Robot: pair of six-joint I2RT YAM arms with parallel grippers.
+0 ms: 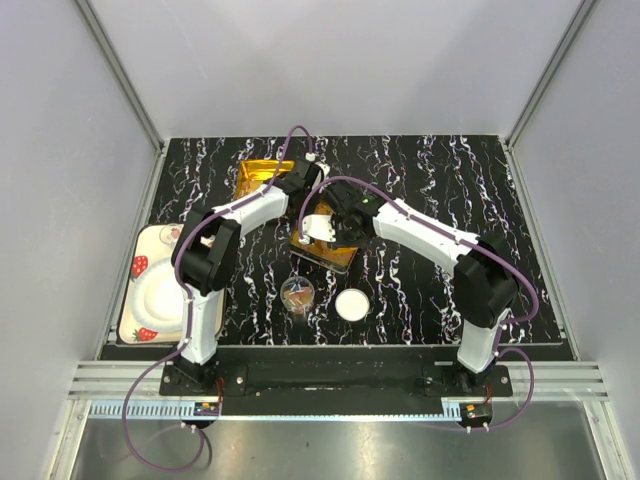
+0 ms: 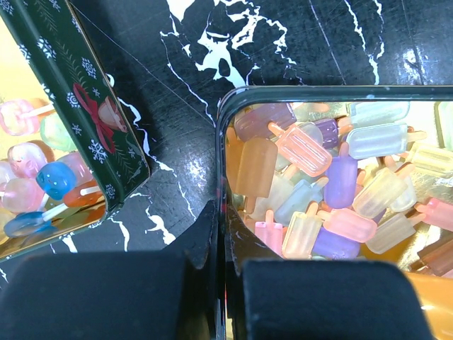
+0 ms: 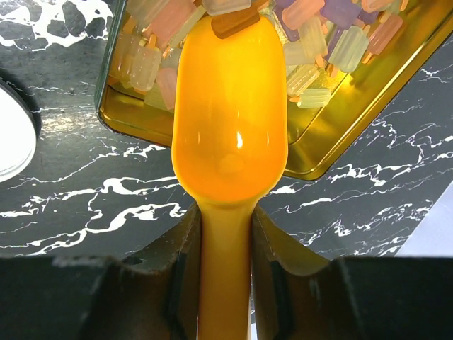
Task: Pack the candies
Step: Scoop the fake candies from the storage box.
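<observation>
My left gripper [image 2: 221,237] is clamped on the wall of a gold tin [image 2: 221,163], with one finger inside and one outside. The candies [image 2: 333,177] are small pastel pieces shaped like ice lollies, and they fill this tin. My right gripper [image 3: 225,234] is closed around the handle of an orange scoop [image 3: 230,120], whose tip lies among the candies. A second tin [image 2: 85,92] stands just beside the first on the black marbled table [image 2: 297,42].
</observation>
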